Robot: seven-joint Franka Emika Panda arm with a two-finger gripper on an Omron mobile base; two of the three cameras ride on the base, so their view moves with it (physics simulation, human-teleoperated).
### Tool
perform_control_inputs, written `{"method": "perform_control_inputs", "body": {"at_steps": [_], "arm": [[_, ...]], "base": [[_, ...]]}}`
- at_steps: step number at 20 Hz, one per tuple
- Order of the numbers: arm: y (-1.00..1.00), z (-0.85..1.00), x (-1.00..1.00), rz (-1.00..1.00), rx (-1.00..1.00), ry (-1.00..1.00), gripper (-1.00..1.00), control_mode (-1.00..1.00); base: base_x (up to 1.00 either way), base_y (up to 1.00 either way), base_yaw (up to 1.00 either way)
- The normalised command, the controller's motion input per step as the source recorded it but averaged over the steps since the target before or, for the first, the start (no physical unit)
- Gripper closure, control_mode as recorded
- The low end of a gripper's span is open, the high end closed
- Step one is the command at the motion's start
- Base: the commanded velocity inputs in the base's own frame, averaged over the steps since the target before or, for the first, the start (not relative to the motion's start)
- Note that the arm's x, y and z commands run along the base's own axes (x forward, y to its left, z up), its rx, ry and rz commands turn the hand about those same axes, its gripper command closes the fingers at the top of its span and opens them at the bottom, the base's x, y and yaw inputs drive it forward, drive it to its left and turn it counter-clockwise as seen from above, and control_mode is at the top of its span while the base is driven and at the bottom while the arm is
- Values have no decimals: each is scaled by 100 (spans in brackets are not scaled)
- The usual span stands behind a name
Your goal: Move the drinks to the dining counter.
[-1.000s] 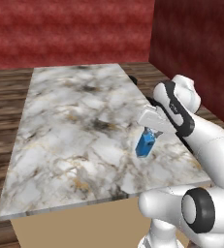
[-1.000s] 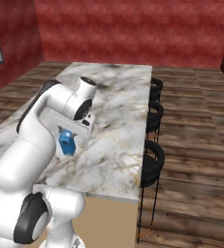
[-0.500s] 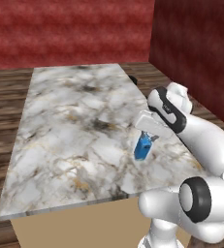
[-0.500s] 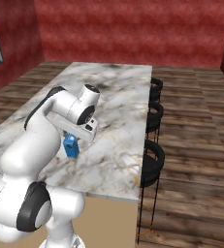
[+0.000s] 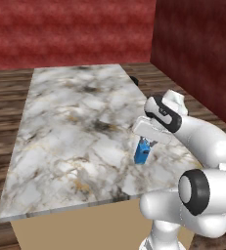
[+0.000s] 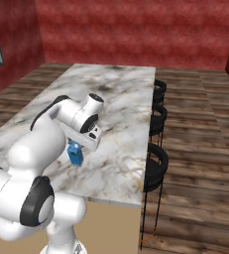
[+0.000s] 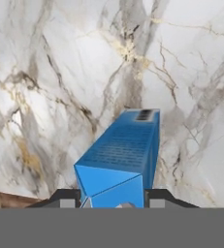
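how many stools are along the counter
3. All stand in a row along the right side of the counter in the right base view: near stool, middle stool, far stool. The arm could hide others from the left base view.
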Motion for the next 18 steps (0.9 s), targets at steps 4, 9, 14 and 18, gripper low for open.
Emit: {"method": "perform_control_inputs", "body": {"at_steps": [4, 9, 14, 18], "arm": [[0, -31, 20, -3, -1, 2, 100, -100], [0, -34, 20, -3, -5, 2, 100, -100], [0, -29, 22, -3, -4, 2, 100, -100], [0, -26, 21, -3, -2, 1, 100, -100]], "base": [[0, 0, 0], [0, 0, 0], [0, 0, 0], [0, 0, 0]]}}
